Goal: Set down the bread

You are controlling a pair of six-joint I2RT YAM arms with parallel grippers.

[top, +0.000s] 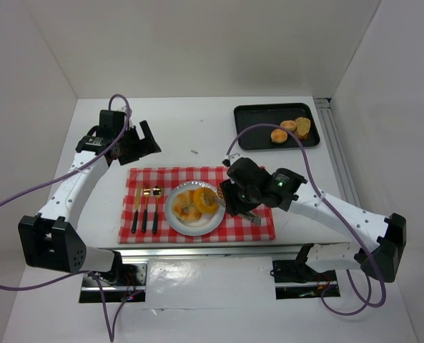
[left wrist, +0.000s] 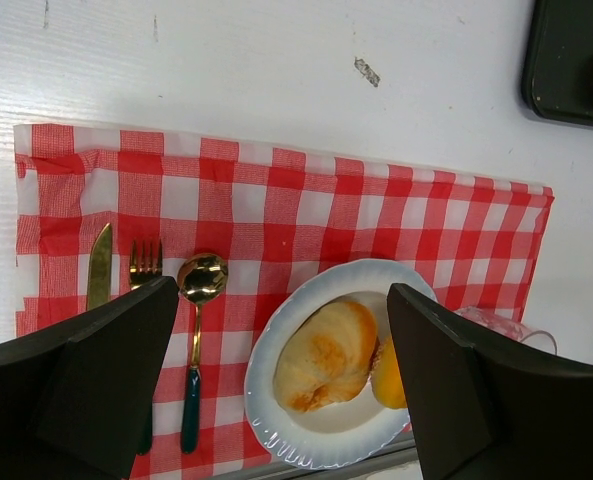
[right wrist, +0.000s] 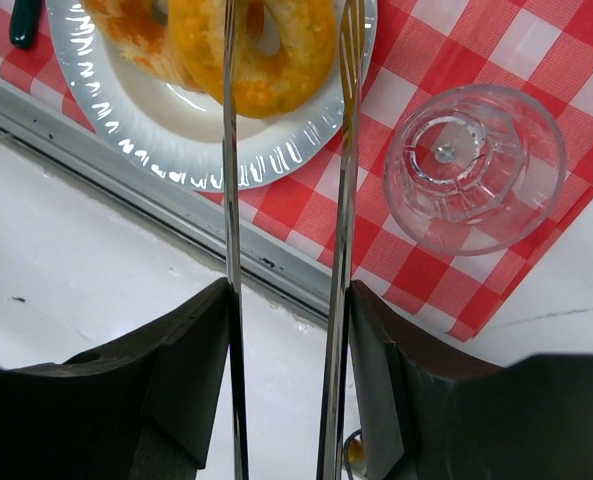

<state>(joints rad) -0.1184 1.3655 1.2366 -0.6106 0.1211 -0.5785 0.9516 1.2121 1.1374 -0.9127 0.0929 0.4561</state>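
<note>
Near the counter's near edge, about midway along it, a white round plate (top: 197,232) with a ridged rim sits on a red-and-white checked cloth (top: 161,179). We count two breads on it. One is a roundish, golden-crusted ring with a small hole in its middle. The other ring bread (right wrist: 276,75) lies just beside it on the side toward the right edge, orange-brown, with its hole facing roughly upward.

The right tool (right wrist: 286,300) is clamped on a pair of thin metal tongs (right wrist: 231,250), one dark finger pressed against each blade. The blades run out parallel to the orange-brown ring bread, one crossing over it and the other along its edge; we cannot tell whether they are pinching it. One clear round glass (right wrist: 473,165) stands on the cloth just beside the plate, toward the right edge.

The left tool (left wrist: 284,295) hangs over the cloth's far side, its jaws spread wide and holding nothing. To the plate's left lie three utensils side by side, all pointing at the far edge: a knife (left wrist: 100,265), a fork (left wrist: 145,265) and a spoon (left wrist: 201,280), gold-headed.

At the counter's (top: 197,128) far right corner, one black rectangular tray (top: 258,118) carries three browned bread pieces (top: 289,130).
</note>
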